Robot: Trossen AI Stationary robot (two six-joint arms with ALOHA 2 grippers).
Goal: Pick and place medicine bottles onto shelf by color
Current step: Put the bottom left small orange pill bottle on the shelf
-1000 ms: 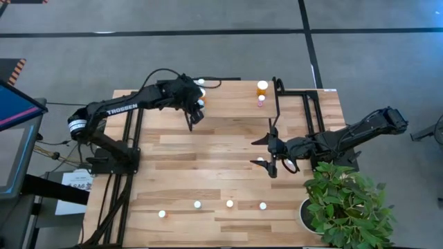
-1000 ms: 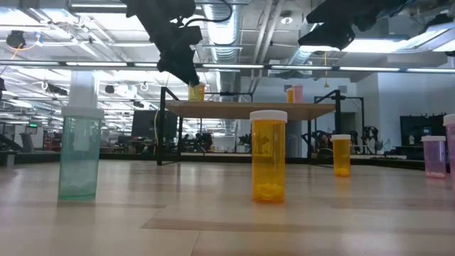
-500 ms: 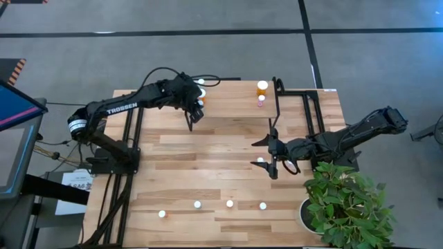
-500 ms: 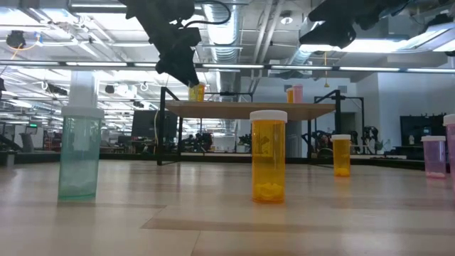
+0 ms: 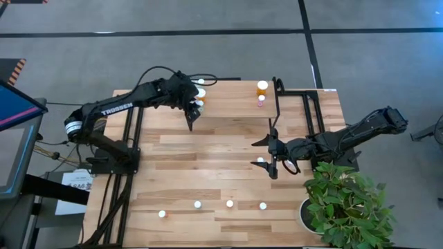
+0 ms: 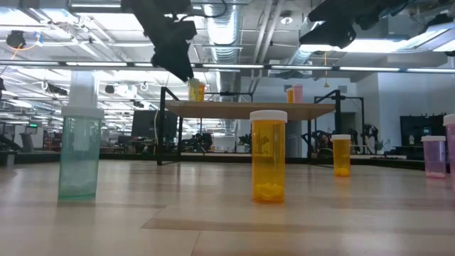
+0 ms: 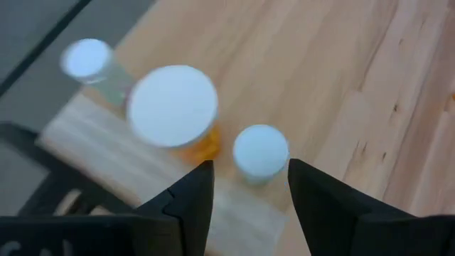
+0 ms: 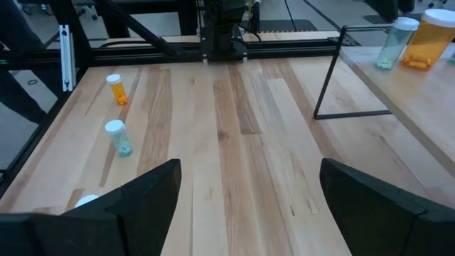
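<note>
The shelf (image 6: 249, 108) stands along the table's far edge. On its left end stand a pale green bottle (image 7: 87, 58), a large orange bottle (image 7: 173, 107) and a small white-capped bottle (image 7: 261, 151). My left gripper (image 7: 249, 192) hovers open just above and behind the small one, its fingertips on either side of it but apart from it. An orange bottle (image 5: 261, 87) and a pink bottle (image 5: 261, 101) stand farther right on the shelf. My right gripper (image 5: 269, 155) hangs wide open over the table's right middle, above a white-capped bottle (image 5: 260, 160).
Several bottles stand in a row near the table's front edge, among them green (image 6: 78, 153), orange (image 6: 269, 156) and pink (image 6: 434, 156). A potted plant (image 5: 346, 204) fills the near right corner. The shelf's black legs (image 5: 277, 111) stand near my right gripper.
My left gripper has eased slightly up and back toward the table's left, away from the bottles on the shelf's left end. Those bottles stay standing where they were.
</note>
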